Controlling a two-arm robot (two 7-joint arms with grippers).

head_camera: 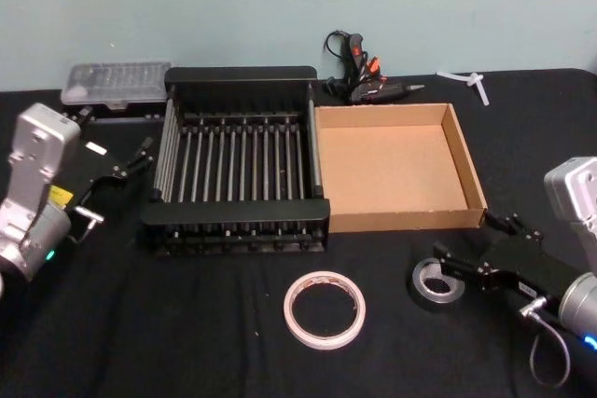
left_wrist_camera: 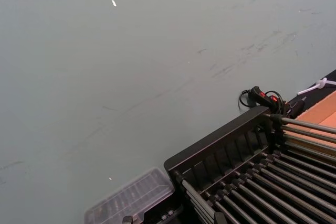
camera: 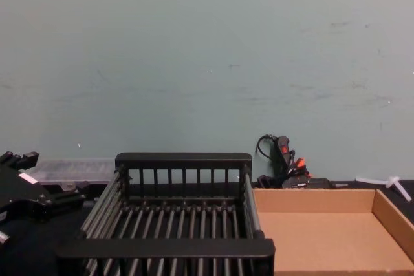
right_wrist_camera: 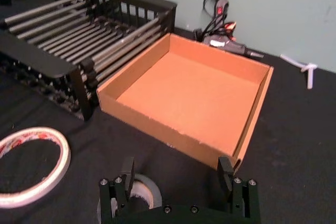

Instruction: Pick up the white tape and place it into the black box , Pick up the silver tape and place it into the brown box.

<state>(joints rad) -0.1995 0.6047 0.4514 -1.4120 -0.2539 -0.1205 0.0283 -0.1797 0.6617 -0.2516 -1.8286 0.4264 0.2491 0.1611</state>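
nearest the head camera, the white tape [head_camera: 325, 308] lay flat on the black surface [head_camera: 168, 342], in front of the black box [head_camera: 240, 233] and apart from it. just to its right sat the silver tape [head_camera: 432, 281], also flat, in front of the brown box [head_camera: 399, 221]. the right gripper [head_camera: 466, 263] had reached it from the right, low over the surface; its fingers [right_wrist_camera: 127, 172] were spread wide, one over the roll's edge and the other beyond it, gripping nothing. in the right wrist view the silver tape [right_wrist_camera: 137, 193] showed partly behind one finger, with the white tape [right_wrist_camera: 30, 164] off to the side and the brown box [right_wrist_camera: 184, 140] just beyond.

black box and brown box stood side by side, touching, the black one on the left. neither held any tape.

the left gripper [head_camera: 131, 163] hung at the left of the black box, beside its left wall; its fingers were open. in the chest view it [camera: 61, 201] showed at the lower left, next to the black box [camera: 183, 158].

behind the boxes, by the wall, lay a clear case [head_camera: 117, 84] on the left, a glue gun [head_camera: 362, 76] with its cord in the middle, and a small white piece [head_camera: 476, 81] on the right.
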